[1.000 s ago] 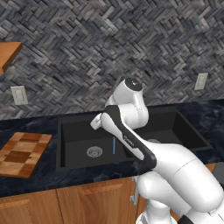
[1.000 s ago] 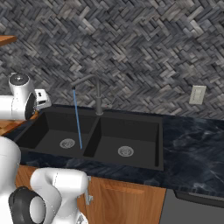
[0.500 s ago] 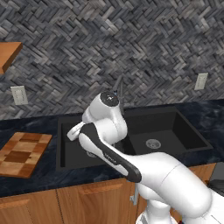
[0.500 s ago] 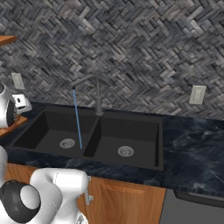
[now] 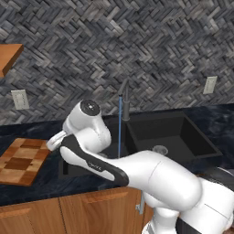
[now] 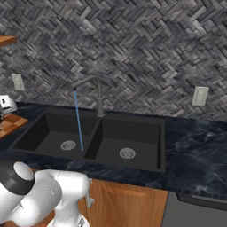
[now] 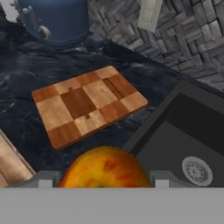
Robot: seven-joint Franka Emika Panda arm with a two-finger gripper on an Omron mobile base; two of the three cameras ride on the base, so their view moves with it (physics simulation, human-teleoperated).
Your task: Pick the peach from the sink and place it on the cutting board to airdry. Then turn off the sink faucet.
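The peach (image 7: 105,168), orange-yellow with red streaks, sits between my gripper (image 7: 103,183) fingers in the hand view, and the gripper is shut on it. Beyond it the checkered cutting board (image 7: 87,105) lies flat on the dark counter, with the peach held short of its near edge. In the left base view my arm reaches left, with the hand (image 5: 54,140) beside the cutting board (image 5: 20,160). The black sink (image 6: 133,133) is to the right. The sink faucet (image 6: 98,95) pours a thin blue stream (image 6: 78,122) into the left basin.
A blue pot (image 7: 57,17) stands on the counter behind the board. A wall outlet (image 5: 19,98) and an orange-brown shelf (image 5: 9,55) are above the board's side. Dark counter (image 6: 199,142) stretches right of the sink.
My arm has swung left, from over the sink to the counter beside the cutting board. The water stream keeps running.
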